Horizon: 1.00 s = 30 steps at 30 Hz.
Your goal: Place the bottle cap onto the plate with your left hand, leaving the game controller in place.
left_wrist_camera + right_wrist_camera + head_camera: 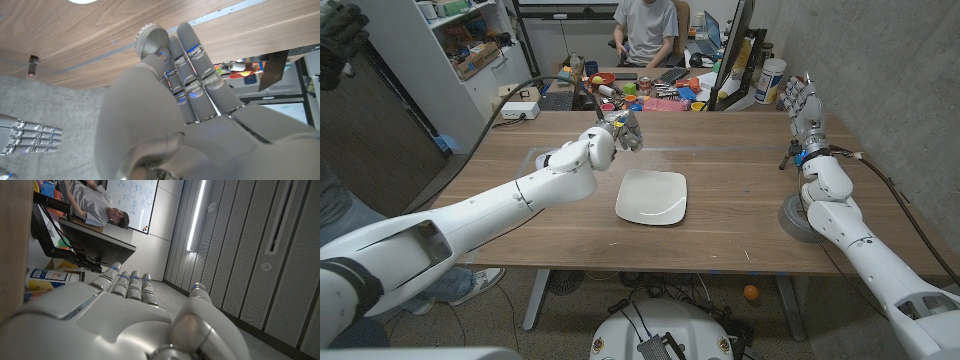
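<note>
Left wrist view: the left hand [195, 100] pinches the bottle cap [151, 41] at its fingertips, above the wooden counter [75, 45]. In the head view that hand sits just beyond the white plate [652, 197]. The right hand [801, 103] stands upright, fingers loosely apart, holding nothing.

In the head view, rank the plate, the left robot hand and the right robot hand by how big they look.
1. Plate, largest.
2. Left robot hand and right robot hand, about alike: the left pinches the bottle cap, the right stands fingers up, so I won't rank them.
</note>
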Tool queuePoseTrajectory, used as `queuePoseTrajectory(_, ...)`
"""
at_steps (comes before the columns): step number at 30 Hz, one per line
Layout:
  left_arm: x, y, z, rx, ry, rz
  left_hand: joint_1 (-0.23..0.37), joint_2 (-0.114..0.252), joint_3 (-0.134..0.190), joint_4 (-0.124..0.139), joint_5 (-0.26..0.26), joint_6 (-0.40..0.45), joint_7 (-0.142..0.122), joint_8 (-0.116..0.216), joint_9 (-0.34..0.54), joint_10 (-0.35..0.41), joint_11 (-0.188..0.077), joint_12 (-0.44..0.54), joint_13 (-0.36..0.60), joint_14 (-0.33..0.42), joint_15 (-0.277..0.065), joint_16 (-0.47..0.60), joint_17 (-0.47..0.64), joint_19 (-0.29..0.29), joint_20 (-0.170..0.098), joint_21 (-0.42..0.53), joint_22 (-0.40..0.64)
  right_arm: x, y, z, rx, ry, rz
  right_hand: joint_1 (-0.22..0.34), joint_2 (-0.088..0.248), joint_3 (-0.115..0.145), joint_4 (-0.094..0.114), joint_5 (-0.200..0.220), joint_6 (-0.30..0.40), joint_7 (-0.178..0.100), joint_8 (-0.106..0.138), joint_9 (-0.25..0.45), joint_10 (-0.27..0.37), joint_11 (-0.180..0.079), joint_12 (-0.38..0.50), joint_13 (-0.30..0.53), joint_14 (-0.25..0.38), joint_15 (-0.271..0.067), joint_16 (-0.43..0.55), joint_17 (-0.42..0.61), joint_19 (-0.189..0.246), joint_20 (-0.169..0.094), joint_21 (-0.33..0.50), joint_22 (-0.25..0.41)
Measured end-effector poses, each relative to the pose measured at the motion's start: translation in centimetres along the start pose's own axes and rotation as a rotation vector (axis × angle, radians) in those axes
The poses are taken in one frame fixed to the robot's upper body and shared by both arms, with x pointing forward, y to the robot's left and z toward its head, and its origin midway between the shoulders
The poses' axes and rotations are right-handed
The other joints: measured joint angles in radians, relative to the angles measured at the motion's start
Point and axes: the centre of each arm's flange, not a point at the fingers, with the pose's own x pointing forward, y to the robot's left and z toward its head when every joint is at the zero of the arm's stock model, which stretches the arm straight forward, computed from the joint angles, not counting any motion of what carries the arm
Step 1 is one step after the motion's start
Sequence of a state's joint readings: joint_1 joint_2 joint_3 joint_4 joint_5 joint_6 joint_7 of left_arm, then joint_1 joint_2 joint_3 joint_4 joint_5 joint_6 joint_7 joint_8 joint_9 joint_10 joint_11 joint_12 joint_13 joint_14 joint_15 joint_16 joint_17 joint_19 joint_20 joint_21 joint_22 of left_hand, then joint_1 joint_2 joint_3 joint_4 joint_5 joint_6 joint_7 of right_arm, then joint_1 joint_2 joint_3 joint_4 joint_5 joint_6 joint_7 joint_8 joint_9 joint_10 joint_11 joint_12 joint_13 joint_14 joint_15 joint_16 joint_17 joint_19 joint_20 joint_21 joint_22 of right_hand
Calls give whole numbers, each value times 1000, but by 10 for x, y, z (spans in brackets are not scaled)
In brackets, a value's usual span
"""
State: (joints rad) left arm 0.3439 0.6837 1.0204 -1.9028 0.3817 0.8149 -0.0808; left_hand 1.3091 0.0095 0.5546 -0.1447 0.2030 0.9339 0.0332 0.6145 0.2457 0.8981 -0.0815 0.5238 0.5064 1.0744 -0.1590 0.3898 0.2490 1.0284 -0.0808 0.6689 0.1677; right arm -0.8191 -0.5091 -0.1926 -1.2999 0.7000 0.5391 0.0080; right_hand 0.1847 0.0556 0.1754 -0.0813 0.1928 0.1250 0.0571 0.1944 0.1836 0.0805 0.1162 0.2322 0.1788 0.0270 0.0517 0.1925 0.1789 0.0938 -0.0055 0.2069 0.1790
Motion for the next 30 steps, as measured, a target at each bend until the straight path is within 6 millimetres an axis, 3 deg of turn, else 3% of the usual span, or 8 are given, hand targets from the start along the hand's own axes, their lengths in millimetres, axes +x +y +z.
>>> queuePoseTrajectory(8, 12, -10, 3, 27, -13, -108, -5, -6, 14, 0, -1, -2, -2, 0, -2, 0, 0, -3, 5, 0, 0, -1, 5, -4, 4, 0, 0, 10, 2, 2, -1, -14, -15, 0, 0, 0, 0, 0, 0, 0, 0, 0, 0, 0, 0, 0, 0, 0, -4, 0, 0, 0, 0, 0)
queuePoseTrajectory(21, 4, -27, -17, 19, 11, -236, -14, -7, 14, 0, -1, -2, -2, 0, -2, 2, -1, -10, 15, 0, 0, -7, 13, -16, 9, -8, 0, 30, 21, -3, 8, -20, -2, 0, 0, 0, 0, 0, 0, 0, 0, 0, 0, 0, 0, 0, 0, 0, -4, 0, 0, 0, 0, 0)
queuePoseTrajectory(30, 5, -44, -19, -1, 9, -300, -14, -7, 17, 3, -6, -2, -2, 0, -2, 2, -1, -11, 19, 0, 0, -13, 19, -22, 15, -15, 0, 36, 26, -9, 15, -19, 2, 0, 0, 0, 0, 0, 0, 0, 0, 0, 1, -2, 0, 0, 0, 0, -4, 0, 0, 0, 0, 0)
